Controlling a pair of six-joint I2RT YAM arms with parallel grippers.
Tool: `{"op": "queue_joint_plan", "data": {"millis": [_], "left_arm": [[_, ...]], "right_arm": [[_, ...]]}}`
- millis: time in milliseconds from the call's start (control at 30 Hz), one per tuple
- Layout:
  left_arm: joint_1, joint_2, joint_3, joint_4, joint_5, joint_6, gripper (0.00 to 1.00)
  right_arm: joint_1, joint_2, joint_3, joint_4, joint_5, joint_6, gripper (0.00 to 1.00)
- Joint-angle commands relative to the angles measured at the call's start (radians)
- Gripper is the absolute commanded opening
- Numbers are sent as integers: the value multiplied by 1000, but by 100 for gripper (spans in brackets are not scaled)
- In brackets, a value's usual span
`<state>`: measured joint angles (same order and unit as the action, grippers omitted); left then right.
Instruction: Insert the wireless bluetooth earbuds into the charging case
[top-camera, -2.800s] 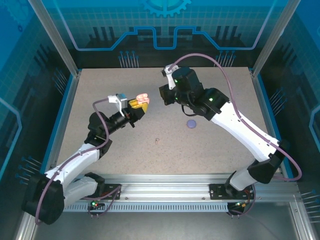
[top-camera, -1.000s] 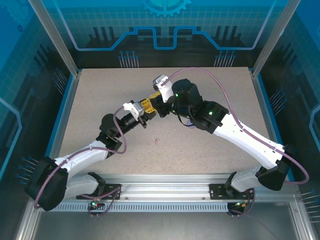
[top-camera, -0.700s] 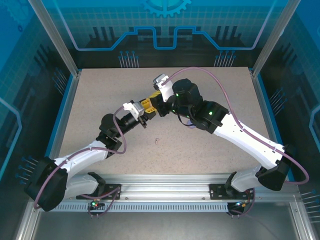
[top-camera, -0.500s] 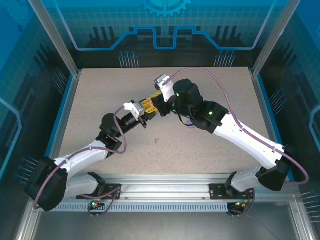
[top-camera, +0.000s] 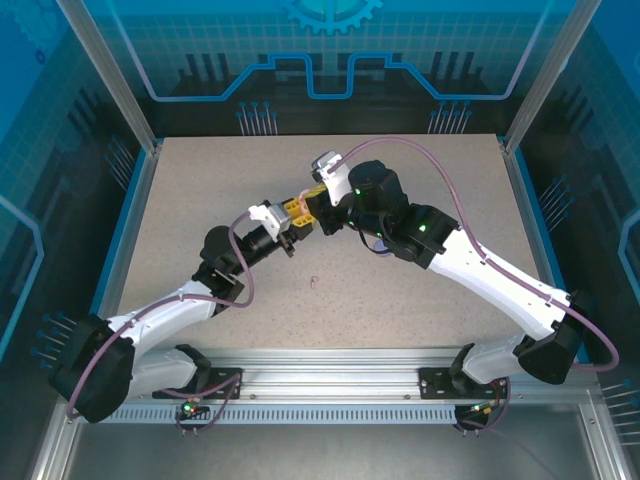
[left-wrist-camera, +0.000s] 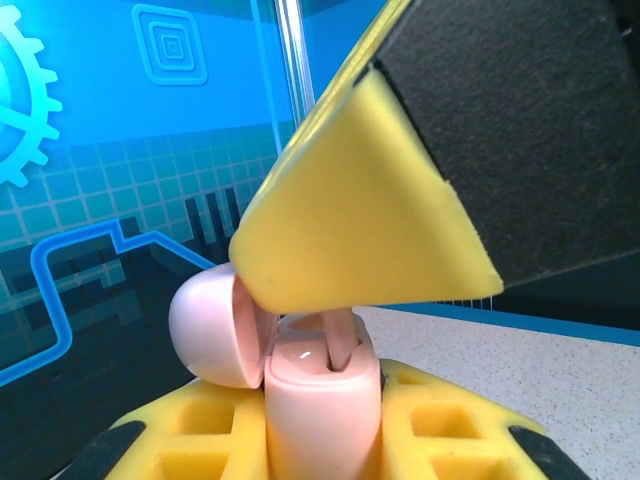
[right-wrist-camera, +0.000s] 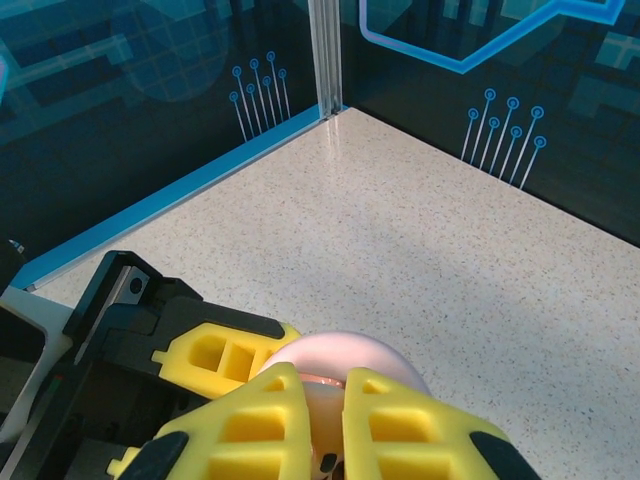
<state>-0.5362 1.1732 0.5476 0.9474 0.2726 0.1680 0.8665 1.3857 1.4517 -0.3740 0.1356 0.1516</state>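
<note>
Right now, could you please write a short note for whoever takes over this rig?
The left gripper is shut on the pink charging case, whose lid is open.
The right gripper is shut on a pale pink earbud, which stands in the case's pocket but does not look fully seated.
Done: case open, one bud going in.
Left: press that bud home and release it. Then fetch the small pale item, probably another earbud, lying on the table nearer the arm bases.
</note>
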Motion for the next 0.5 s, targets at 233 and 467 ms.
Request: {"op": "queue_joint_plan", "data": {"millis": [233,467], "left_arm": [[-6,-31,43,28,-28,32,0],[-7,-28,45,24,-31,29,0]], "right_arm": [[2,-15,-28,13,-123,-53,12],[0,-17,9,-3,-63,-26,45]]}}
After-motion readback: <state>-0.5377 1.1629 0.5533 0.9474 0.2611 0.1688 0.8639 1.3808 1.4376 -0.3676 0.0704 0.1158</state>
